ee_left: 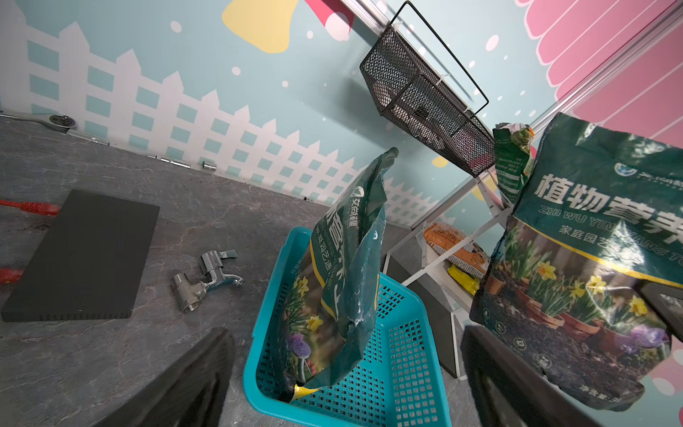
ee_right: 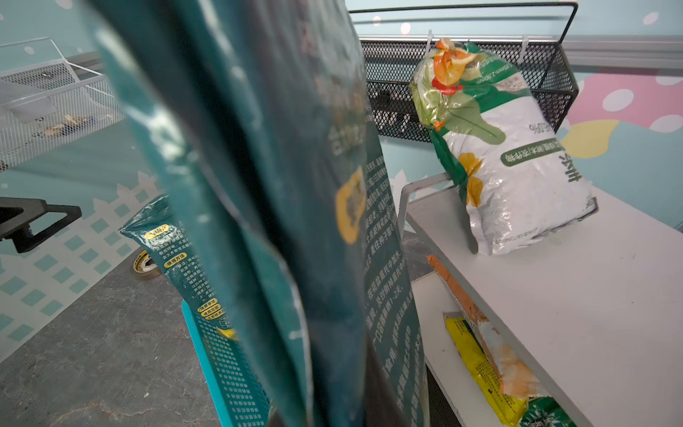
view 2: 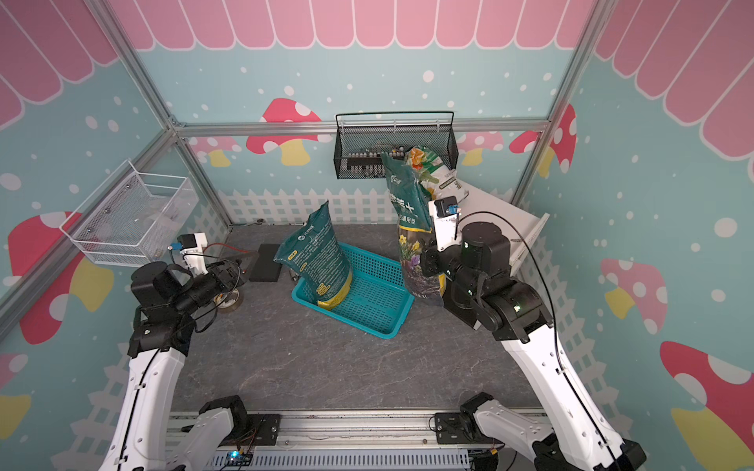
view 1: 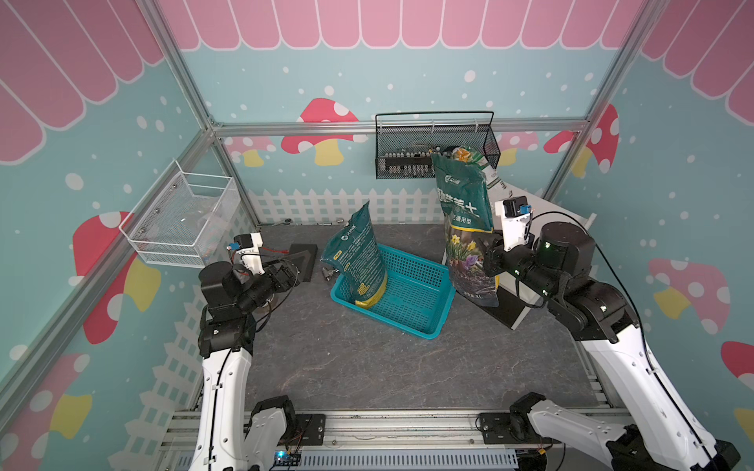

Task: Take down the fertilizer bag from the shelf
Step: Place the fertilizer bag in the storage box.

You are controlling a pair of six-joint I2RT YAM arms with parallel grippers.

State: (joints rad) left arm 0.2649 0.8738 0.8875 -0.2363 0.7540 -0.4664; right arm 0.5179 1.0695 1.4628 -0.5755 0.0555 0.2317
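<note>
Holding a green bag (view 1: 469,228) pinched in its right gripper (view 1: 487,257), clear of the white shelf (ee_right: 554,295) and beside the teal basket (view 1: 412,285), the robot seems mid-carry, and next should lower it into the basket before letting go.

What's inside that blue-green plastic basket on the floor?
A dark green soil bag stands in the teal basket, leaning at one end. The rest looks bare; whatever lies under the bag is hidden.

Right claw (view 1: 487,255) clamped shut, raised high, forearm angled inward. Left claw (view 1: 291,274) held well above the table and level, jaws parted, pointing toward the middle.
</note>
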